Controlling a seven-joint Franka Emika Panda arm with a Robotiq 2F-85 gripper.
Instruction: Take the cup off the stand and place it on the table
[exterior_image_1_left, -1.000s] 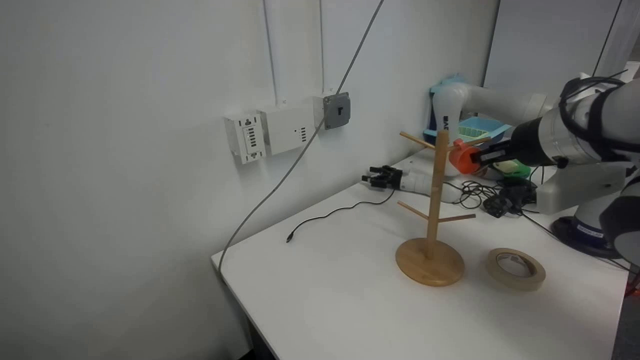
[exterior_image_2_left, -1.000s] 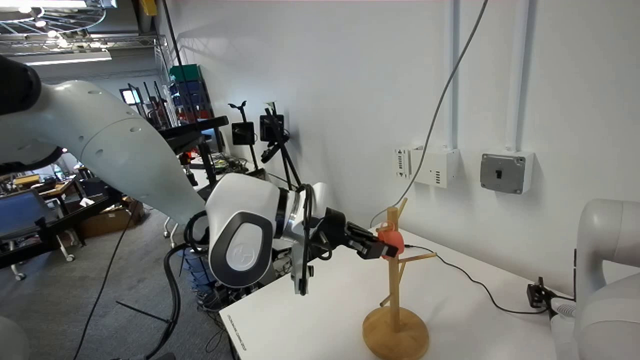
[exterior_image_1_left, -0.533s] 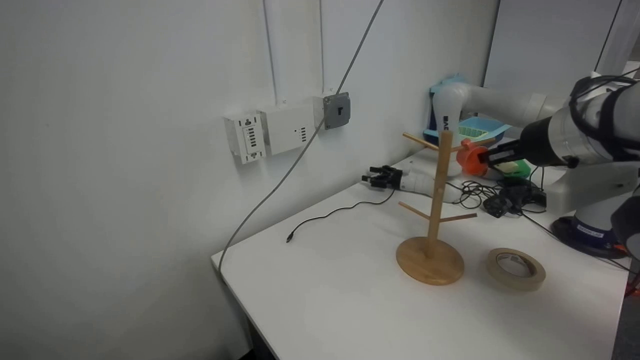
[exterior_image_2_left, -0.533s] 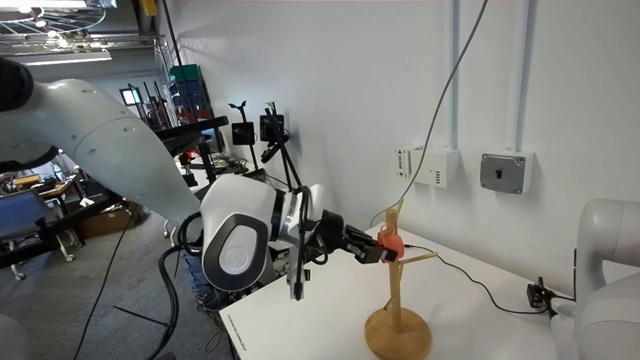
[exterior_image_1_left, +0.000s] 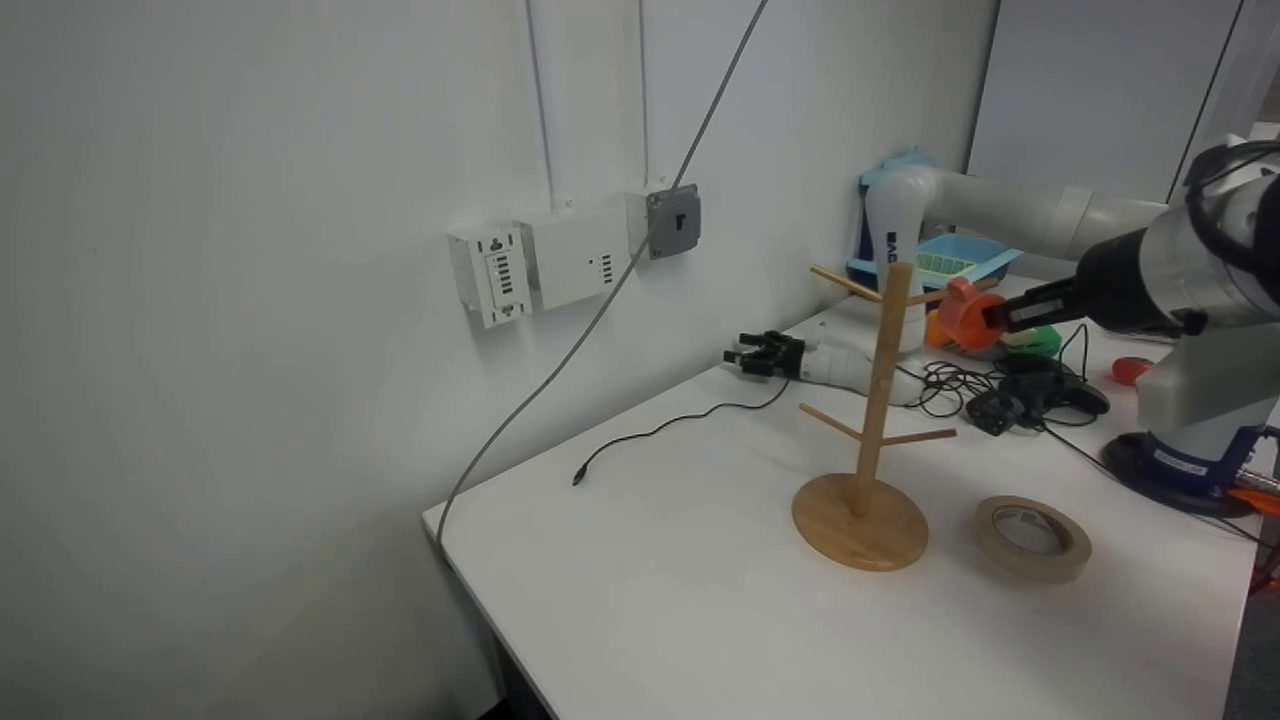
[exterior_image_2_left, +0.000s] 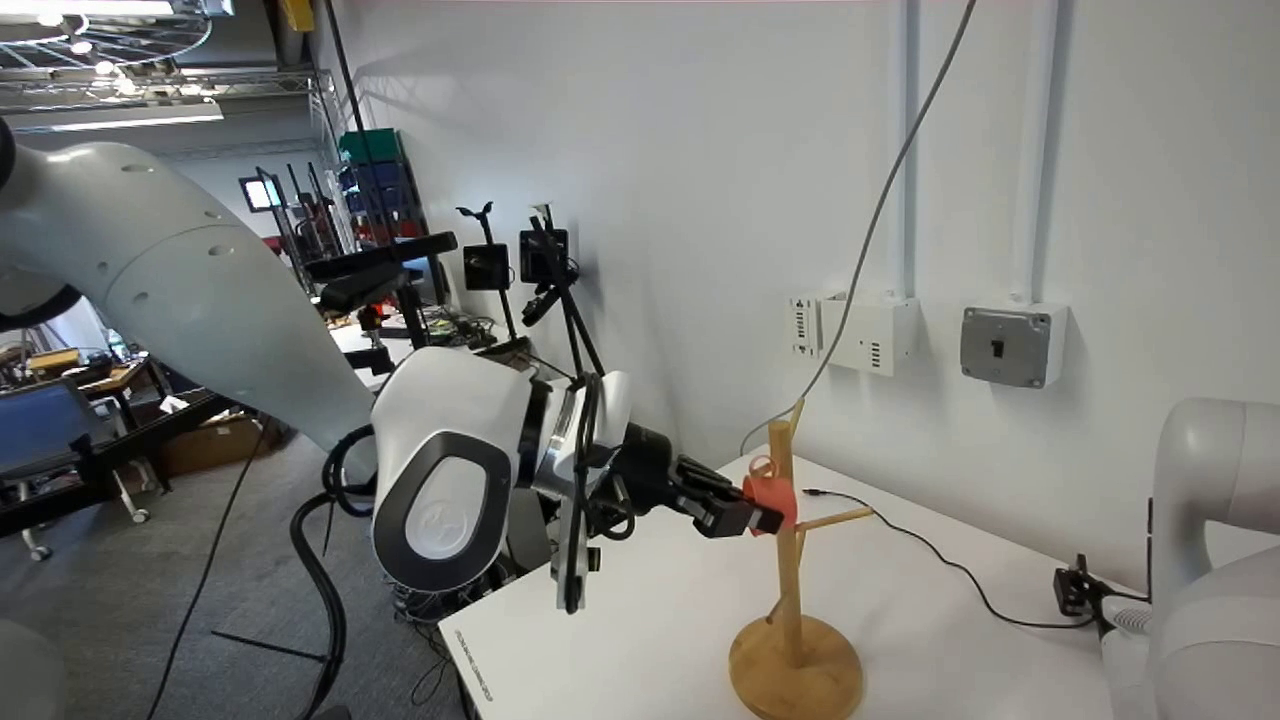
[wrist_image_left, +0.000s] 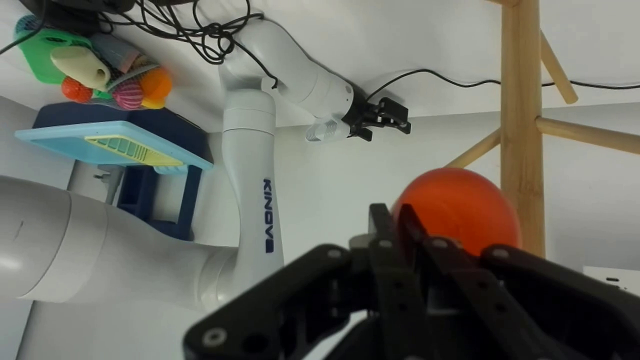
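Cup (exterior_image_1_left: 970, 320) high above worktop (exterior_image_1_left: 650, 600), just beside upper peg (exterior_image_1_left: 928, 297) of stand (exterior_image_1_left: 876, 410); whether handle (exterior_image_1_left: 957, 287) touches peg, cannot tell. Lies sideways, long axis roughly level, mouth toward end effector (wrist_image_left: 394, 212), handle uppermost. End effector nearly closed, pinching cup's rim. Wrist view looks into cup, handle hidden; both exterior views show handle. Tape ring (exterior_image_1_left: 1030, 567), right of stand, outside wrist view.
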